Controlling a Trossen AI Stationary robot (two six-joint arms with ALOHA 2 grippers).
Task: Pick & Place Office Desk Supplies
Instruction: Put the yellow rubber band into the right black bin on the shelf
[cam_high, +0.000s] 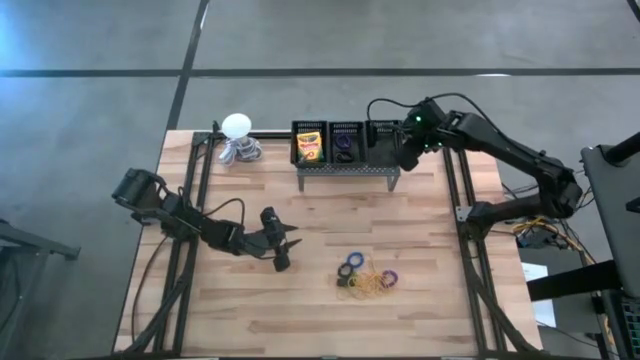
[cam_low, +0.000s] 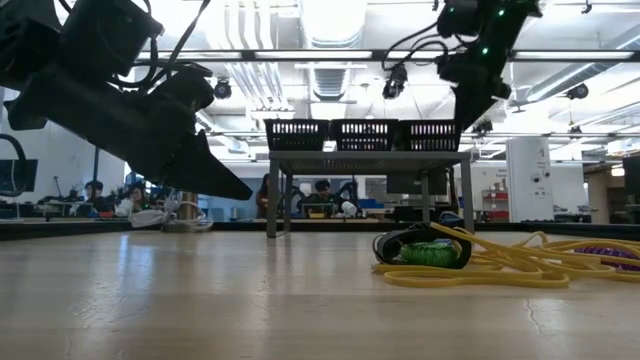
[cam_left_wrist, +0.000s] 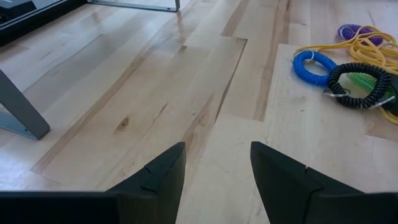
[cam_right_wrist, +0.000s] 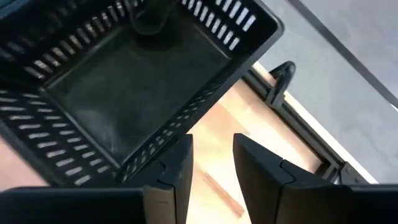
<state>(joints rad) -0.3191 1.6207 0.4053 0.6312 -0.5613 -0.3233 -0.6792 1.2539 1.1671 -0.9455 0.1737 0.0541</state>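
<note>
Sorted so far: crayon box (cam_high: 308, 146) lies in the leftmost of three black baskets (cam_high: 345, 131) on the raised rack; a dark ring shows in the middle basket. By my reading, roughly the first part of the job is done.
Left on the table: pile of yellow rubber bands (cam_high: 371, 283) with blue ring (cam_left_wrist: 312, 64), black ring (cam_left_wrist: 359, 85), green ring (cam_low: 431, 253) and purple ring (cam_high: 389, 276) — all touching or tangled.
Left gripper (cam_high: 281, 250): low over bare wood, near the pile but apart from it; jaws apart, nothing between them.
Right gripper (cam_high: 409, 152): raised at the rightmost basket's outer edge, that basket looks empty; jaws slightly apart, holding nothing.
</note>
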